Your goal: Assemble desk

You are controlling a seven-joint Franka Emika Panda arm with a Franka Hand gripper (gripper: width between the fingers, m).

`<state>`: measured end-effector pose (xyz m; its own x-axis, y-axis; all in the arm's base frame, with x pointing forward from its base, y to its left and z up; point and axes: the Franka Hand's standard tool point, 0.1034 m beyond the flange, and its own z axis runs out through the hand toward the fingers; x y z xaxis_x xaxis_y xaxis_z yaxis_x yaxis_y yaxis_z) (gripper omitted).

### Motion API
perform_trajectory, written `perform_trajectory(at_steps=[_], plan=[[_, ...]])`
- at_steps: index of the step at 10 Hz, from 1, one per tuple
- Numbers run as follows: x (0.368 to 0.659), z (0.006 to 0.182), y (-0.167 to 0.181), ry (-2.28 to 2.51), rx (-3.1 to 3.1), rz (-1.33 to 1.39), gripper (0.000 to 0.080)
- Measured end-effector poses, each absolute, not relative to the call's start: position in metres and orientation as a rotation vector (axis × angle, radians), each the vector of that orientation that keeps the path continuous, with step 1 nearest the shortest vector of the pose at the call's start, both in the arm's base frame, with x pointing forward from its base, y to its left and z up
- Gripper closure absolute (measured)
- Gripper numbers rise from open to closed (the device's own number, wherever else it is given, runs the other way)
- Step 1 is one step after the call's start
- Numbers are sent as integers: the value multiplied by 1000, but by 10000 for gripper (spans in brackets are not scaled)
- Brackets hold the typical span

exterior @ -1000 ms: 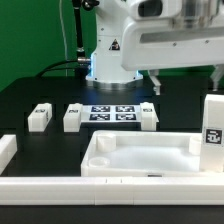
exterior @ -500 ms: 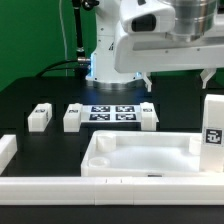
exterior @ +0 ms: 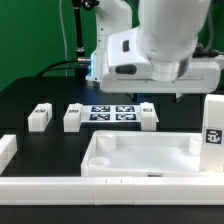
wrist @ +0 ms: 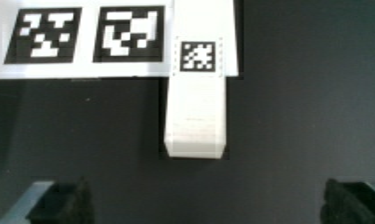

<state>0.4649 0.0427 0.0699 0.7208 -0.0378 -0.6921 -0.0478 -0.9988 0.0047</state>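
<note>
Open, empty tool (wrist: 202,200) hovers over white square plastic block leg (wrist: 198,95) lying across marker board's right end. Centre tool across leg's narrow width, drop straight, miss board. Nearby: white rimmed plastic tray top (exterior: 140,158).

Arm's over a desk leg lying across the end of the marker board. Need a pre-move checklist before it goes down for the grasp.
1. Pincer open and empty: ok. The fingers stand wide apart with nothing between them.
2. Target leg in the wrist view with its tag showing: ok.
3. Leg lined up with the pincer's midline: ok, roughly.
4. Leg between the fingers: not ok. It lies ahead of them.
5. Leg free of the marker board: not ok. It lies across the board's right end.
6. Desk top lying rim up: ok.
</note>
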Motion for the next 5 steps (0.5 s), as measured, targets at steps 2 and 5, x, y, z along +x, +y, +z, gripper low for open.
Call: perform_trajectory(at_steps=[2, 5], plan=[[464, 65, 40, 78, -2855, 1284, 150], [447, 39, 45, 93, -2760, 1327, 150]])
